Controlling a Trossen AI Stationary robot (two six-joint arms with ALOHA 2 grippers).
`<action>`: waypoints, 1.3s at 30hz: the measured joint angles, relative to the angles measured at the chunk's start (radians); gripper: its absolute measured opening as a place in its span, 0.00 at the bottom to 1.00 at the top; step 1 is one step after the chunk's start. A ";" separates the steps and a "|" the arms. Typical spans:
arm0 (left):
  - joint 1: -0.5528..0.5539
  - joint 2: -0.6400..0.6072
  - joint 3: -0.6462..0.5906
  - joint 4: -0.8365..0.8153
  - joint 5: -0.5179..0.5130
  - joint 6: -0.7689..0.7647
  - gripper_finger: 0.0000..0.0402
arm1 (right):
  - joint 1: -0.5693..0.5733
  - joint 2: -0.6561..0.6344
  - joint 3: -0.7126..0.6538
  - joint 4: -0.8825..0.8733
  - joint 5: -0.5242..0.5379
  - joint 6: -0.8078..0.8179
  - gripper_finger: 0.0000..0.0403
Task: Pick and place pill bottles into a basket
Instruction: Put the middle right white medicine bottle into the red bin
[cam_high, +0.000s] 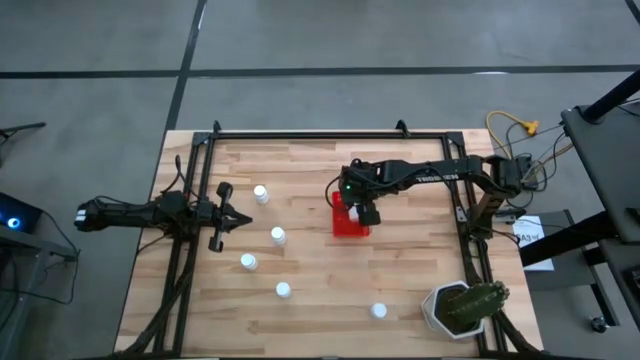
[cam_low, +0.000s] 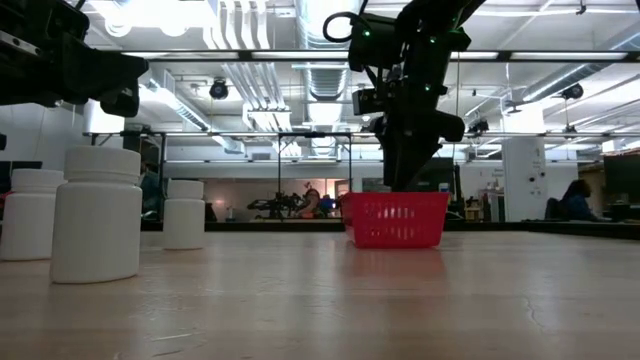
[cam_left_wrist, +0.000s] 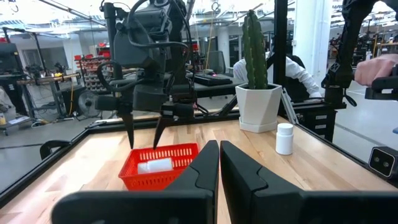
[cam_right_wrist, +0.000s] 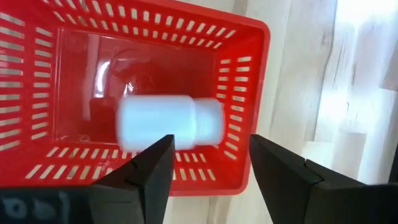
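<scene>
The red basket (cam_high: 350, 222) stands near the table's middle, with one white pill bottle (cam_right_wrist: 169, 121) lying on its side on the basket floor; that bottle also shows in the left wrist view (cam_left_wrist: 155, 165). My right gripper (cam_right_wrist: 210, 163) hangs open right above the basket, fingers pointing down, empty. Several more white bottles stand upright on the table: (cam_high: 261, 194), (cam_high: 278, 236), (cam_high: 248, 262), (cam_high: 283, 290), (cam_high: 378, 311). My left gripper (cam_high: 243, 219) waits shut at the table's left, level above the wood.
A white pot with a green cactus (cam_high: 465, 308) stands at the near right corner. A black frame (cam_high: 330, 135) runs around the table's edges. People show in the room beyond the table.
</scene>
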 joint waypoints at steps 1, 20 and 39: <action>0.000 0.000 0.000 0.000 0.000 0.000 0.00 | 0.000 0.000 0.000 0.000 0.000 0.000 0.49; 0.000 0.000 0.000 0.000 0.000 0.000 0.00 | 0.001 0.000 0.000 0.016 -0.119 0.261 0.49; 0.000 0.000 0.000 0.000 0.000 0.000 0.00 | 0.012 0.000 0.037 0.013 -0.217 0.846 0.49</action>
